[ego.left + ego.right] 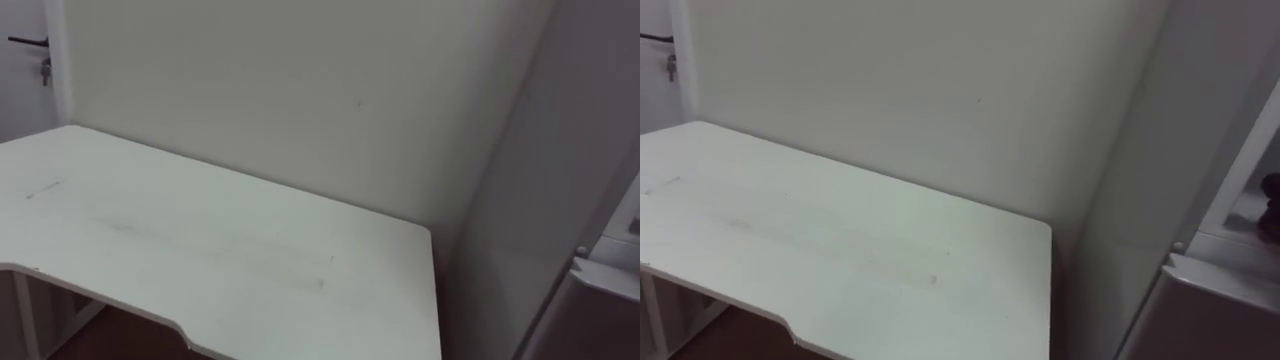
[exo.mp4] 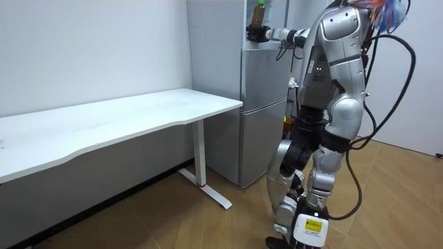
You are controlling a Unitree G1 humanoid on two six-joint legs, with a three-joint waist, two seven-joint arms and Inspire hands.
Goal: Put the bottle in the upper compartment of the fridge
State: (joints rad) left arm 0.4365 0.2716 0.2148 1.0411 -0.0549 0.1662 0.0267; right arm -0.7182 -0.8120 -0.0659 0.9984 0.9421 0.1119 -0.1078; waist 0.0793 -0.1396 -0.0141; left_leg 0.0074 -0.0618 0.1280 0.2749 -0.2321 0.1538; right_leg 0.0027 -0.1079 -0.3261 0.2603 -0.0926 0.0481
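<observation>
In the room view I stand in front of the grey fridge [image 2: 263, 117], facing it. My right arm is raised to the level of the fridge's top. My right hand [image 2: 257, 32] is shut on a green bottle [image 2: 260, 12] with a yellow cap, held upright at the fridge's upper front corner. My left hand [image 2: 293, 84] hangs well below my chest, too small to read. In the eye views the fridge's grey side [image 1: 540, 180] stands on the right. The white inside of its upper part [image 1: 1252, 205] shows at the right edge, with a dark bit of my right hand [image 1: 1271, 205].
A long white table [image 1: 200, 250] stands against the wall on my left, its right end close to the fridge's side. A door with a dark handle [image 1: 30, 43] is at the far left. The top of the lower fridge door [image 1: 1220, 280] is at the lower right.
</observation>
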